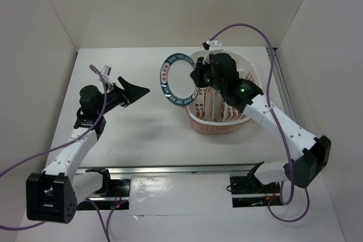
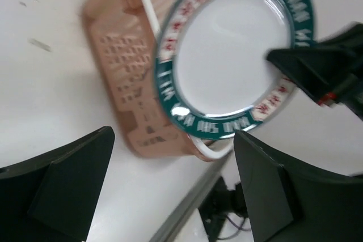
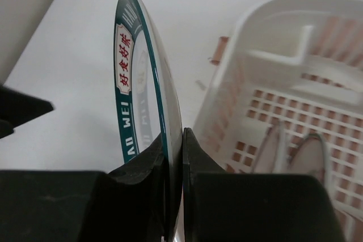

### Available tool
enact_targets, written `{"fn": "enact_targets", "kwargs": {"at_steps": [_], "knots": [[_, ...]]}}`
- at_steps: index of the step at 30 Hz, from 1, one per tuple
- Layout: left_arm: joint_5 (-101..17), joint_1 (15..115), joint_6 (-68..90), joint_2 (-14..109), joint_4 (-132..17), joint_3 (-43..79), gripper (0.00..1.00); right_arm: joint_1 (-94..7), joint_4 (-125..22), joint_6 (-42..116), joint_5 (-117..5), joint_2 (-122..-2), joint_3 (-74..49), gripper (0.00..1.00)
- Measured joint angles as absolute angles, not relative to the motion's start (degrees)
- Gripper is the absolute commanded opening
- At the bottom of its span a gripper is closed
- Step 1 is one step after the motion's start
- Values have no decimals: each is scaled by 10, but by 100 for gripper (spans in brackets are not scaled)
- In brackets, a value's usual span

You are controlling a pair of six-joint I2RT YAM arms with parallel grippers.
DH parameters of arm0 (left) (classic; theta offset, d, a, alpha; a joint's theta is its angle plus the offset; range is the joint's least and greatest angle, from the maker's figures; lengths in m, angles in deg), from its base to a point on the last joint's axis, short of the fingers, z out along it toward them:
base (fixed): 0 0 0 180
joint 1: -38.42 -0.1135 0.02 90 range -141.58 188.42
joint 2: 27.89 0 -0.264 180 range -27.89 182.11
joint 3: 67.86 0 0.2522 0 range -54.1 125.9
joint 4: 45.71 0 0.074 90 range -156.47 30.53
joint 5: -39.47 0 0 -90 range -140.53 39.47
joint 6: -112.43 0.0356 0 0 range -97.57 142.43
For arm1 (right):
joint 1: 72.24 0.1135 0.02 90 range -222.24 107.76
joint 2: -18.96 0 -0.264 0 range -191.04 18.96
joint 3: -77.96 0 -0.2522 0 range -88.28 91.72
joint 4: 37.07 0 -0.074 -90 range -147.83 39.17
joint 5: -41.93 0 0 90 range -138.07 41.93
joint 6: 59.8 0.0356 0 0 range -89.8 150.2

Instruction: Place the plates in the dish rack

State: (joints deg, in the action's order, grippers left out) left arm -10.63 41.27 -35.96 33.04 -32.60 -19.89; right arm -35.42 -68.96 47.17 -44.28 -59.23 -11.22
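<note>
While the right gripper [image 3: 177, 140] pinches its jaws narrowly on the rim of the green-rimmed plate [image 3: 129, 66], the plate stands on edge, held up just beside the left wall of the dish rack [image 3: 266, 21] and not yet inside it. The plate looks rigid, glazed and slick, and fairly light but breakable. A pinch this thin may let it swing or slip, so a deeper bite across the rim and a gentle lowering would likely serve better. Two other plates [image 3: 276, 148] stand upright within the rack. Well apart to the left, the left gripper [image 1: 135, 93] gapes wide, holding nothing.
</note>
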Motion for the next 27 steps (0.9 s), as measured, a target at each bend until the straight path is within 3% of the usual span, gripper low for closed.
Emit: {"fn": "enact_targets", "kwargs": {"at_steps": [6,15,20,27], "knots": [[-221,430,-262,225,-513,-150,100,-295,-813,451,-183,-492,-42,0],[-263,442,-214,197,-624,-173,100,-292,-949,449,86,-447,-16,0],[-245,451,-212,196,-620,-188,100,-329,-963,438,116,-479,-59,0],[-230,456,-212,193,-606,-199,100,-399,-924,401,68,-472,-135,0]]}}
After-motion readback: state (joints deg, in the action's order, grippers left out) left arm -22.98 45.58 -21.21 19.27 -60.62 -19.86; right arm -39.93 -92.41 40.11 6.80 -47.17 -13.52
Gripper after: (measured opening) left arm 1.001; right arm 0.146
